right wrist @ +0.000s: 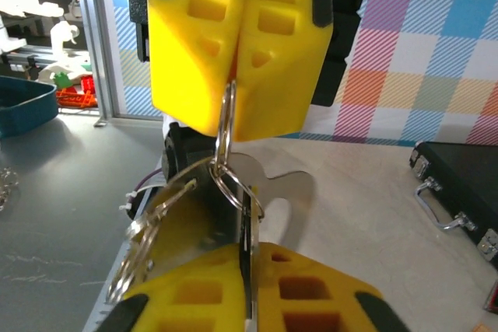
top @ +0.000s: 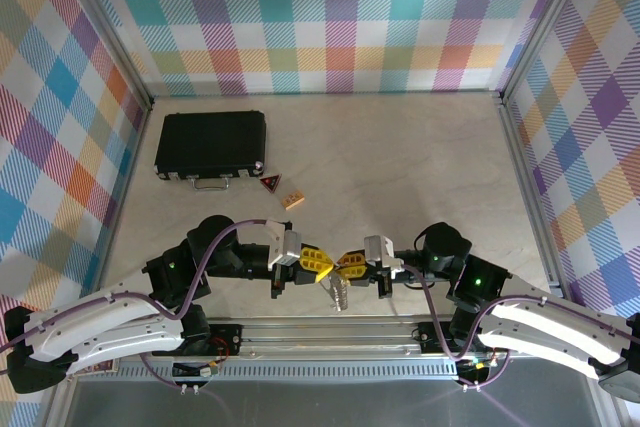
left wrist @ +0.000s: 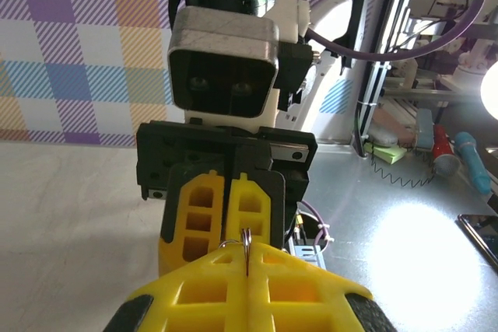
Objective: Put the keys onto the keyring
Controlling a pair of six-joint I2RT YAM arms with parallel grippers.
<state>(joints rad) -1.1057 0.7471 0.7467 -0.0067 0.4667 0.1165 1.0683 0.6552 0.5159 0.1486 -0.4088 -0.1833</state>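
On the left, the left gripper (top: 320,267) is closed and pinches the top of a thin wire ring (right wrist: 227,110) between its yellow pads. We judge this ring to be stiff, a little springy and smooth, so it may turn or slip. The good hold is across the wire, deep in the pads. In the middle, the keys (top: 338,293) hang from the ring between the two grippers, over the near edge of the table (top: 400,167). We think they are light, hard and not fragile, but loose, so they can swing and tangle. One key is best taken by its flat sides. On the right, the right gripper (top: 346,267) is closed on the flat of one key, which stands edge-on between its pads. The keys look small, flat, silver-grey and shiny, with cut edges. Some of them hang free below the ring.
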